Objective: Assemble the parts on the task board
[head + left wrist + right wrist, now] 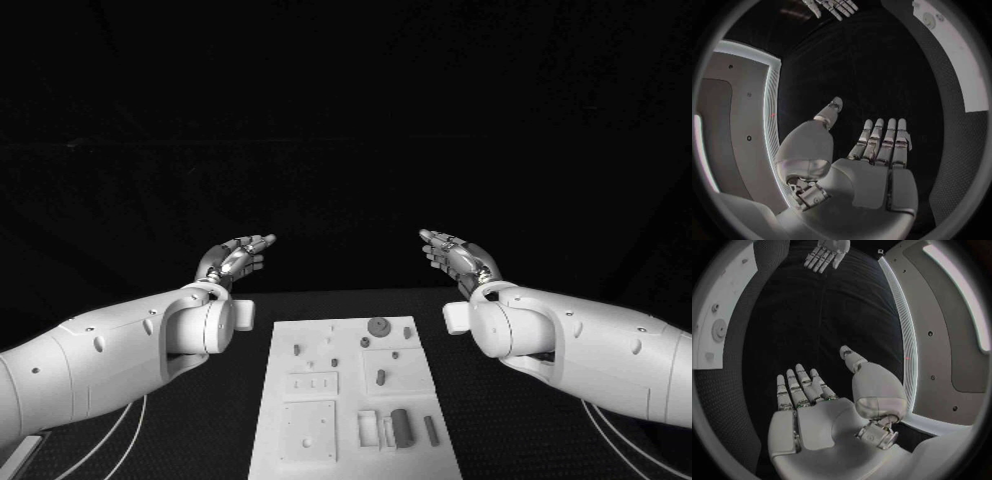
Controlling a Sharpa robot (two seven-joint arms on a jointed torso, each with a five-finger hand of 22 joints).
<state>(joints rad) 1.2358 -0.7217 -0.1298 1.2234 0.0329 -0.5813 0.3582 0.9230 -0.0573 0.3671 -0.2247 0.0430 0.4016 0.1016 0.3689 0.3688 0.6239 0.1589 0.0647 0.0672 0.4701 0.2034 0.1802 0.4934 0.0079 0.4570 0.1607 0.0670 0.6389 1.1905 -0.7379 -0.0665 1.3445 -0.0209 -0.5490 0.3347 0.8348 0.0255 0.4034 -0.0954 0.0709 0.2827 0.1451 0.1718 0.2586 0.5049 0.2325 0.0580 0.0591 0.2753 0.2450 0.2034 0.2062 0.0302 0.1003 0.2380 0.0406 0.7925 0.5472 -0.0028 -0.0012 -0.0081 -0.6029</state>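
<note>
1. where the black worktop (498,420) meets the near edge of the head view, the white task board (353,440) lies lengthwise between the two arms, its small grey parts resting on it.
2. at the board's near end, a cluster of upright grey and pale parts (400,428) stands just beside a square recessed panel (307,432).
3. further up the board, a small dark peg (381,377) sits in the middle stretch, and a round disc-shaped part (378,325) lies near the far end.
4. beyond the board's far corners, the two white arms reach forward, one on each side, well clear of the plate.
5. the left hand (237,258) hovers above the worktop past the board, palm turned inward, fingers close together and partly curled, holding nothing; its wrist view shows the bare palm (873,172).
6. the right hand (459,258) mirrors it on the other side, but with fingers extended and apart, nothing in its grasp; its wrist view shows the empty palm (817,415).
</note>
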